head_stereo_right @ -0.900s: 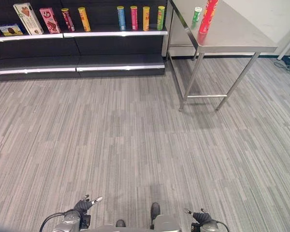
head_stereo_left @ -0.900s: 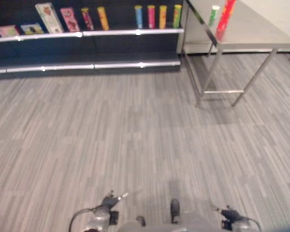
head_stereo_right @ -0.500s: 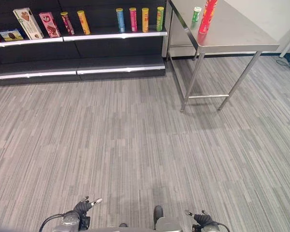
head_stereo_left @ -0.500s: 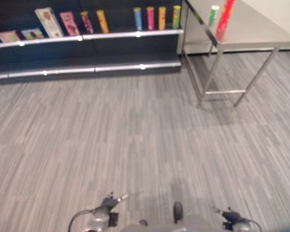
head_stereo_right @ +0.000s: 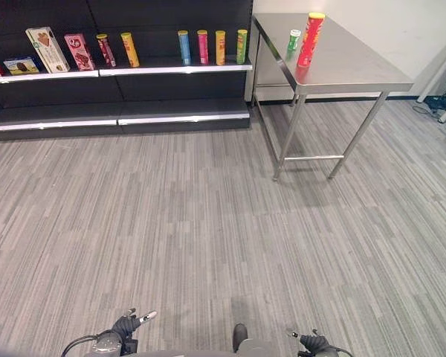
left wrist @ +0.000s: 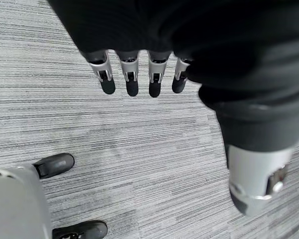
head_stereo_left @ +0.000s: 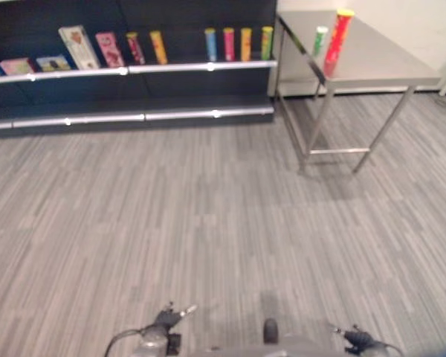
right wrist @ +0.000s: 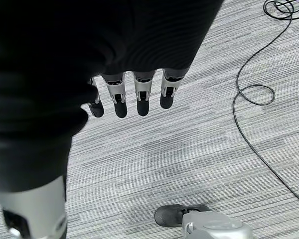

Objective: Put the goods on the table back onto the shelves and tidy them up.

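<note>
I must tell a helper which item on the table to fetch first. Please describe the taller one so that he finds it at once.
Find the steel table at the right end of the dark shelves. Two upright tubes stand near its left edge. Take the red tube with the yellow lid; it is far taller than the small green tube with the white lid to its left.

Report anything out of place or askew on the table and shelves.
Two goods stand on the steel table instead of the shelf: a tall red tube and a short green can. On the shelf, the white box and the two tubes beside the pink box stand upright; nothing has spilled.
</note>
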Tool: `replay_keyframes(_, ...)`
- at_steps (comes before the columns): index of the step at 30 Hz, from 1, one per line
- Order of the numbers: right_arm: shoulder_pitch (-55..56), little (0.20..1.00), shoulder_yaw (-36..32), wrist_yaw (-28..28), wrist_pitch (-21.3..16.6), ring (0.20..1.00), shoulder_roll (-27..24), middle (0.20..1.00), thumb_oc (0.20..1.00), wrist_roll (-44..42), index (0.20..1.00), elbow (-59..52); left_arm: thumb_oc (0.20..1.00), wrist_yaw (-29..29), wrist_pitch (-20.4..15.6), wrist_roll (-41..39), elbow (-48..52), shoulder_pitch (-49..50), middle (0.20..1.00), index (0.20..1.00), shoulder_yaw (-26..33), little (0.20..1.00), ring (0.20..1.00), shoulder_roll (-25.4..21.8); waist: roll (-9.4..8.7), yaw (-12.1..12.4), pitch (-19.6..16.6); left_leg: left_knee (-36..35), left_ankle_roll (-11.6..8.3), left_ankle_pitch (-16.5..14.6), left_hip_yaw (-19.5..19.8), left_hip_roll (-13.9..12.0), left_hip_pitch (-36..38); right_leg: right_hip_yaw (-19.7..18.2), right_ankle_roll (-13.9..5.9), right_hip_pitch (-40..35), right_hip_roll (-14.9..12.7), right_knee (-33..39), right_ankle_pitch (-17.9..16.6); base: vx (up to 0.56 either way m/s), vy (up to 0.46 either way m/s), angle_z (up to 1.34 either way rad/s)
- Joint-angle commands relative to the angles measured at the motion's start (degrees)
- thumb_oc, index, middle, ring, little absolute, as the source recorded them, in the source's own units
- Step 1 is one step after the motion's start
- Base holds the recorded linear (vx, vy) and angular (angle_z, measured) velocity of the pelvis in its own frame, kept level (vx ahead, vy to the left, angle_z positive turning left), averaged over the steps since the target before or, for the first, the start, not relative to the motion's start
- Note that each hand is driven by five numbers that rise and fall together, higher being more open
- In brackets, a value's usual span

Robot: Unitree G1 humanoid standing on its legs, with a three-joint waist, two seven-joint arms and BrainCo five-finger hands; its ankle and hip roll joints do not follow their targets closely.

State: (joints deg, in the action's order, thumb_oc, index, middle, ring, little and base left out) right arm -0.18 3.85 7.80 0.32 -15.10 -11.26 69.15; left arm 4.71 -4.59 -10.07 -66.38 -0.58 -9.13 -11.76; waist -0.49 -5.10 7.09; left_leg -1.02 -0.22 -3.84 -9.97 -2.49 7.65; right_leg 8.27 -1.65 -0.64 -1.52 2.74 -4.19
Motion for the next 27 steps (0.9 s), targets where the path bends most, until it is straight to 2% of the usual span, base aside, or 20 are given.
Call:
replay_keyframes(1, -2.8, 1.000, 0.3, 0.1, -1.2, 1.000, -1.1, 1.000, 1.000, 0.2, 1.000, 0.9, 1.000, 0.5, -1.2, 0.9, -1.2, -2.7, 1.000, 1.000, -0.6, 1.000, 1.000, -1.8, -1.44, -1.1, 1.4, 3.4, -6.16, -2.6, 2.5, -3.3, -1.3, -1.0, -8.17, -2.5, -5.8, -5.9, 10.5, 0.00, 0.000, 0.00)
replay_keyframes(15, -2.6, 1.000, 0.6, 0.5, -1.3, 1.000, -1.2, 1.000, 1.000, 0.5, 1.000, 1.1, 1.000, 0.9, -1.2, 1.5, -1.6, -2.3, 1.000, 1.000, -0.7, 1.000, 1.000, -1.7, -1.25, -0.7, 1.5, 2.6, -6.42, -1.7, 3.2, -4.1, -1.1, -0.9, -7.67, -3.3, -5.0, -5.0, 10.9, -0.01, -0.011, 0.00)
replay_keyframes(27, -3.4, 1.000, 0.8, 0.7, -1.0, 1.000, -1.0, 1.000, 1.000, 0.2, 1.000, 0.8, 1.000, 1.2, -1.2, 0.9, -0.7, -3.2, 1.000, 1.000, -0.8, 1.000, 1.000, -1.9, -1.53, -0.8, 2.4, 4.9, -5.04, -2.8, 3.9, -2.3, -4.2, -2.8, -8.64, 0.0, -6.0, -5.9, 9.5, -0.01, 0.043, -0.02)
